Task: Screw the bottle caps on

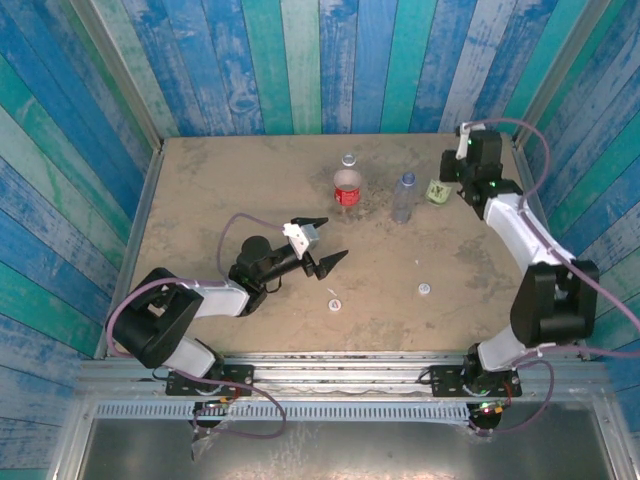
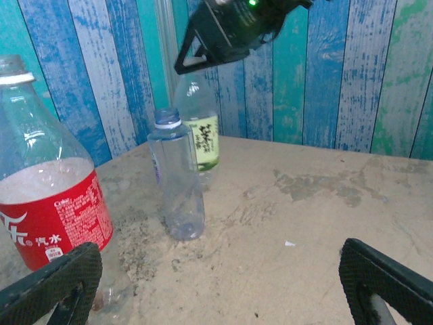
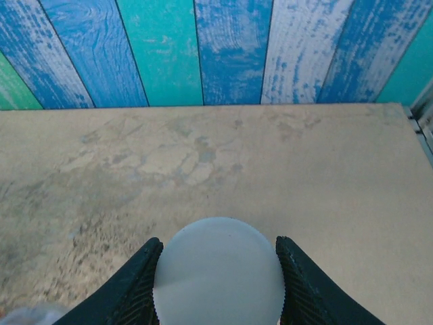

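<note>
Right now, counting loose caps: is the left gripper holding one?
No: the left gripper stands wide open, with nothing in it.

table [image 1: 200,180]: carries three upright bottles in a row at its far middle, with two loose caps nearer the arms.
left bottle [image 1: 347,190]: left end of the row.
middle bottle [image 1: 403,200]: just right of the left bottle, not touching it.
right bottle [image 1: 436,191]: right end of the row, near the middle bottle, under the right gripper.
right gripper [image 3: 216,242]: above the right bottle's top.
held cap [image 3: 218,277]: between the right gripper's fingers.
left gripper [image 1: 325,245]: well above the table, before the left bottle.
left loose cap [image 1: 334,304]: on the table, before the left gripper.
right loose cap [image 1: 425,289]: on the table before the middle bottle, well right of the left loose cap.
</note>
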Controlling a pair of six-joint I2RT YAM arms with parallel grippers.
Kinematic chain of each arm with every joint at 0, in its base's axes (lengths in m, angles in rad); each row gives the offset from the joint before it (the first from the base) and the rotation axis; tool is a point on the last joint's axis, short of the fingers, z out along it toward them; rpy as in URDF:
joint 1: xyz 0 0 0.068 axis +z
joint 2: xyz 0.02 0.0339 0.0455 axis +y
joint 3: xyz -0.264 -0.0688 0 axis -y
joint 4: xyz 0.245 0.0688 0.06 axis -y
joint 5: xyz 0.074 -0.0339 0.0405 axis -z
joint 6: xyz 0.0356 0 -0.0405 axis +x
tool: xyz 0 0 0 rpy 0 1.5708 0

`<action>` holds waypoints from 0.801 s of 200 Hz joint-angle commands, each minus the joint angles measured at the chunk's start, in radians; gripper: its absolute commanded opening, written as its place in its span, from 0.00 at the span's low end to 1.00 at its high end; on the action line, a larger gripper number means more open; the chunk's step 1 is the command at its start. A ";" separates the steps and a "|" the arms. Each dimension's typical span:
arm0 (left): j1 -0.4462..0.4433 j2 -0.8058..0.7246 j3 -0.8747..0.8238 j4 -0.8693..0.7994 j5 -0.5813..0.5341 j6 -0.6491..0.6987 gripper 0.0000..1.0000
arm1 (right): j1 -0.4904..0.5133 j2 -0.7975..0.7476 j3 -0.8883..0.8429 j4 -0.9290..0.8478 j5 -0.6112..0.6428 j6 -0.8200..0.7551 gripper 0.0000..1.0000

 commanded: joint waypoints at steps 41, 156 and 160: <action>0.001 -0.033 0.018 -0.060 -0.022 0.048 0.94 | -0.013 0.249 0.297 -0.067 -0.034 -0.073 0.28; 0.001 -0.038 0.038 -0.117 -0.026 0.056 0.94 | -0.013 0.358 0.364 -0.099 -0.032 -0.076 0.50; 0.001 -0.037 0.038 -0.117 -0.027 0.055 0.94 | -0.013 0.354 0.365 -0.100 -0.034 -0.077 0.53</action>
